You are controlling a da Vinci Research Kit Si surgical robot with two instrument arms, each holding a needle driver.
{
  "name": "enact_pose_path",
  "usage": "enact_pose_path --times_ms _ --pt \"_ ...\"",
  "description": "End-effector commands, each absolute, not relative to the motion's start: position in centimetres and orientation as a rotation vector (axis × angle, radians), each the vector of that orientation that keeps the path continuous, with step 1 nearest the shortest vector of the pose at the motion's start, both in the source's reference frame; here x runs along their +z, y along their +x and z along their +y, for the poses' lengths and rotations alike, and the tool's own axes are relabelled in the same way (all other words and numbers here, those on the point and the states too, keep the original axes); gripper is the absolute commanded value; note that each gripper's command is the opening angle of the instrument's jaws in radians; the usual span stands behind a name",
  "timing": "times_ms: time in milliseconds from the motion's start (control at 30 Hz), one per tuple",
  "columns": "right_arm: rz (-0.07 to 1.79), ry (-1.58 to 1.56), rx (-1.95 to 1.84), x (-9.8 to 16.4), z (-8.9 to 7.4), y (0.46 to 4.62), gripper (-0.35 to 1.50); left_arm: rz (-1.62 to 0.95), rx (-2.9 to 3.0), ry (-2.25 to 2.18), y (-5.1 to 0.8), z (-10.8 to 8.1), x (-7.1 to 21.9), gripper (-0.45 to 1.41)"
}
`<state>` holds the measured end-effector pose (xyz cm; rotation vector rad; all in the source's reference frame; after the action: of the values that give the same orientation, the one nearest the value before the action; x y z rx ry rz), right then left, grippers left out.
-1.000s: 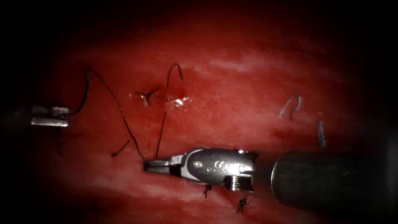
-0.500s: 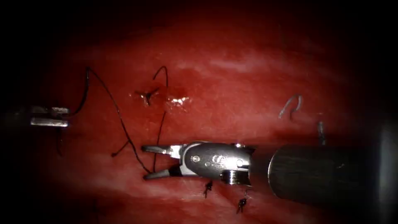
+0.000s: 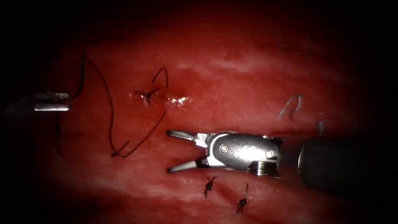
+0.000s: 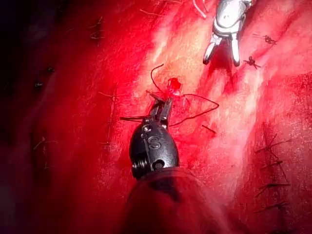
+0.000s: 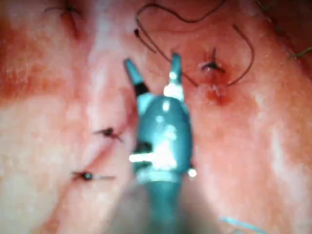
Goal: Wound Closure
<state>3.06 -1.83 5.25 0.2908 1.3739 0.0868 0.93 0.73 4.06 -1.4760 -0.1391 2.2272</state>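
Observation:
My left tool (image 3: 66, 102) sits at the far left, jaws shut on the black thread (image 3: 111, 124); up close its jaws (image 4: 165, 108) pinch that thread well to the left of the knot. From there the thread arches up, drops in a slack loop on the tissue (image 3: 248, 83) and runs back into the wound just right of a tied knot (image 3: 147, 96). My right tool (image 3: 170, 151) lies mid-picture to the right of the loop, jaws wide open and holding nothing. Its open jaws (image 5: 151, 61) point toward the loop and the knot (image 5: 213, 66). It also shows from the left wrist view (image 4: 222, 61).
Two tied stitches (image 3: 208, 186) (image 3: 241, 202) with short cut ends sit just below the right tool. A pale loose piece of thread (image 3: 291, 104) lies on the tissue to the right. Red fluid glistens beside the knot (image 3: 179, 99).
The right tool's jaws opened and let go of the thread, then drew back to the right. The thread dropped slack onto the tissue. The left tool rose slightly.

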Motion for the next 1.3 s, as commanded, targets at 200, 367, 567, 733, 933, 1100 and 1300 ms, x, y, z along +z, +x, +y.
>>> enact_pose_path --times_ms 200,367,567,733,933,1100,1300 --pt "1.362 0.227 0.132 5.24 -1.72 2.97 0.94 -0.038 2.261 -1.345 1.11 0.85 4.42 -0.45" --pt "1.328 0.076 0.149 5.37 -1.36 3.2 0.93 -0.04 2.258 -1.345 1.09 0.84 4.45 -0.45" --pt "1.303 -0.04 0.096 5.68 -1.05 3.41 0.93 -0.068 2.26 -1.388 1.04 0.8 4.24 -0.45" --pt "1.327 -0.098 0.081 5.92 -0.9 3.47 1.05 -0.089 2.257 -1.419 1.02 0.75 3.98 -0.45" --pt "1.339 -0.085 0.033 5.98 -0.95 3.53 0.84 -0.086 2.263 -1.438 0.96 0.69 3.8 -0.45" --pt "1.34 -0.081 0.03 5.93 -0.98 3.55 -0.35 -0.083 2.266 -1.443 0.94 0.66 3.75 -0.45" --pt "1.334 0.018 0.149 5.92 -0.88 3.58 -0.35 -0.081 2.27 -1.448 0.92 0.63 3.69 -0.45"
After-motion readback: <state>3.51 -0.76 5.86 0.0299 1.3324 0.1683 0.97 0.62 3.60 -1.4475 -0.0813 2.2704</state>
